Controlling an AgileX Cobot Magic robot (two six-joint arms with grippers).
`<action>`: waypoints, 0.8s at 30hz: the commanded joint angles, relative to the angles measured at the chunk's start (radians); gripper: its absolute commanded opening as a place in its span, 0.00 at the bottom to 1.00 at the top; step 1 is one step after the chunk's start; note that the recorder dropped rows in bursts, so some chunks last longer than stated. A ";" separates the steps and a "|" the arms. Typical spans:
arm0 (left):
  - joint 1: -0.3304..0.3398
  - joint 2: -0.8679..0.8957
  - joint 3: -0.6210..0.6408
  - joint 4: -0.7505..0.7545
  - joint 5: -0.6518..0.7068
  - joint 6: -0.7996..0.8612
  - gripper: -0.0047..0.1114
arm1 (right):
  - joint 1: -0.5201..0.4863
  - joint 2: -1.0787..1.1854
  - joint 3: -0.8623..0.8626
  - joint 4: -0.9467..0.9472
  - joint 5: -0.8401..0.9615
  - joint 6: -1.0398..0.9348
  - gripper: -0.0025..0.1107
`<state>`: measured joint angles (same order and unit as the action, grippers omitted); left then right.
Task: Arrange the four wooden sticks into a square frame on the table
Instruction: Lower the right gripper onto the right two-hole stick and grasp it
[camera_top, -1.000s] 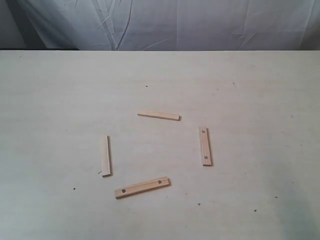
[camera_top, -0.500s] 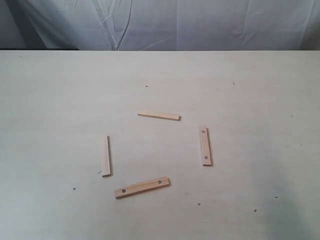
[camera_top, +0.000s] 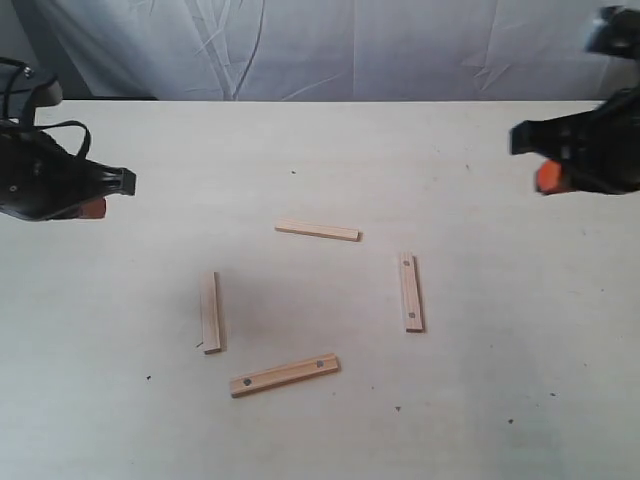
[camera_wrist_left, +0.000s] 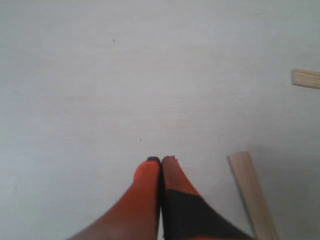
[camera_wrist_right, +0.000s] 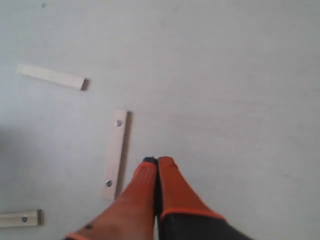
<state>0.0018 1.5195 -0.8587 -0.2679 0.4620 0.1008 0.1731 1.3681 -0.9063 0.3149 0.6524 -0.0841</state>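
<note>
- Left gripper (camera_wrist_left: 161, 161): jaws pressed together, over bare bench (camera_top: 320, 140), with the left-hand stick (camera_wrist_left: 252, 195) near.
- Right gripper (camera_wrist_right: 157, 161): jaws likewise together, close to the dotted right-hand stick (camera_wrist_right: 116, 152).
- Far stick (camera_top: 317, 231) and near stick (camera_top: 284, 376) complete a loose ring mid-bench; all four lie flat, ends apart, no corners joined.

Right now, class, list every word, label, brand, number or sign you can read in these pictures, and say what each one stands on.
None: no view shows readable text.
Far stick and left stick: bare wood.
Right stick and near stick: two dark dots each, not characters.
Table: only dark specks.
Left pincer and right pincer: no lettering visible.
Cloth backdrop: plain.
</note>
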 joint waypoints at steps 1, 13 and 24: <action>0.003 0.096 -0.028 -0.066 0.018 -0.011 0.04 | 0.170 0.235 -0.119 -0.074 0.038 0.097 0.01; -0.046 0.132 -0.038 -0.113 -0.015 0.012 0.04 | 0.309 0.558 -0.296 -0.221 0.122 0.377 0.40; -0.046 0.132 -0.039 -0.137 -0.017 0.012 0.04 | 0.328 0.646 -0.294 -0.210 0.066 0.491 0.40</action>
<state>-0.0398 1.6488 -0.8938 -0.3915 0.4562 0.1114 0.4926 2.0019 -1.1966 0.0957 0.7265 0.4004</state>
